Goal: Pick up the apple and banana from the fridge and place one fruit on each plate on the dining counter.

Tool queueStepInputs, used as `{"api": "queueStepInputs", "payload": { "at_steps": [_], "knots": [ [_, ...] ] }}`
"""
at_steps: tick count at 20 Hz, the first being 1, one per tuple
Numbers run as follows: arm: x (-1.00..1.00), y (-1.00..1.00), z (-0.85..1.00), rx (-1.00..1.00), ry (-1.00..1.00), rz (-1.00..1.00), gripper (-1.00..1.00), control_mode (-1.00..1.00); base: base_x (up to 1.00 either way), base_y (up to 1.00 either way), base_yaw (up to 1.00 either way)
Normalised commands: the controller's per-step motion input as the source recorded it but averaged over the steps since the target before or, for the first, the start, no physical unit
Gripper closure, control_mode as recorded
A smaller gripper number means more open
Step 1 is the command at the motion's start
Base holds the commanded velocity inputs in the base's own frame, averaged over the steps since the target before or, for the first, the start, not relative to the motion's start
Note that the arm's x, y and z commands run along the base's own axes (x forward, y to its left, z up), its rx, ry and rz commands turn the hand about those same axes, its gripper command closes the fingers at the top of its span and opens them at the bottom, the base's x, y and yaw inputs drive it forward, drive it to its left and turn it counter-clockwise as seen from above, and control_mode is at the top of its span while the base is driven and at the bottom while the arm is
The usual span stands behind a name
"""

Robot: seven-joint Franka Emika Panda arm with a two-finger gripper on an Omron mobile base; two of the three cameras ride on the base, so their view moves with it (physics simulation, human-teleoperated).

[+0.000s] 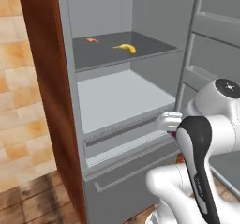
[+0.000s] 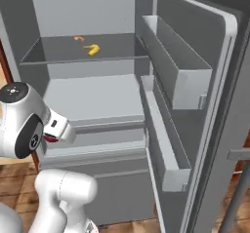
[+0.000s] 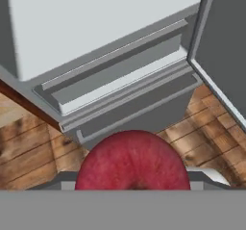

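A dark red apple [image 3: 132,161] sits between my gripper's jaws [image 3: 132,178], close under the hand camera, which hides the fingertips. The hand is held in front of the open fridge [image 1: 117,96], at the height of its drawers, with wood floor below. A sliver of the apple [image 2: 50,138] shows under the white hand [image 2: 57,128], and again as a red edge [image 1: 173,134] in the left base view. The yellow banana [image 1: 125,48] [image 2: 93,49] lies on the dark upper shelf, well above and behind the hand. The plates and the dining counter are out of view.
A small orange item [image 1: 92,40] lies left of the banana on the same shelf. The fridge door [image 2: 210,110] stands open on the right with two bins [image 2: 176,66]. A brown wooden side panel [image 1: 51,87] bounds the fridge on the left.
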Motion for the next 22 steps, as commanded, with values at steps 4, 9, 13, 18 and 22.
{"api": "queueStepInputs", "payload": {
  "at_steps": [4, 9, 13, 18, 22],
  "knots": [
    [0.00, 0.00, 0.00, 0.00, 0.00, 0.00, 1.00, 1.00, -0.74, 0.48, -0.52],
    [0.00, 0.00, 0.00, 0.00, 0.00, 0.00, 1.00, 1.00, -0.79, 0.31, -0.19],
    [0.00, 0.00, 0.00, 0.00, 0.00, 0.00, 1.00, 1.00, -1.00, 0.57, -0.31],
    [0.00, 0.00, 0.00, 0.00, 0.00, 0.00, 1.00, 1.00, -0.89, 0.57, -0.50],
    [0.00, 0.00, 0.00, 0.00, 0.00, 0.00, 1.00, 1.00, -0.97, 0.43, -0.52]
  ]
}}
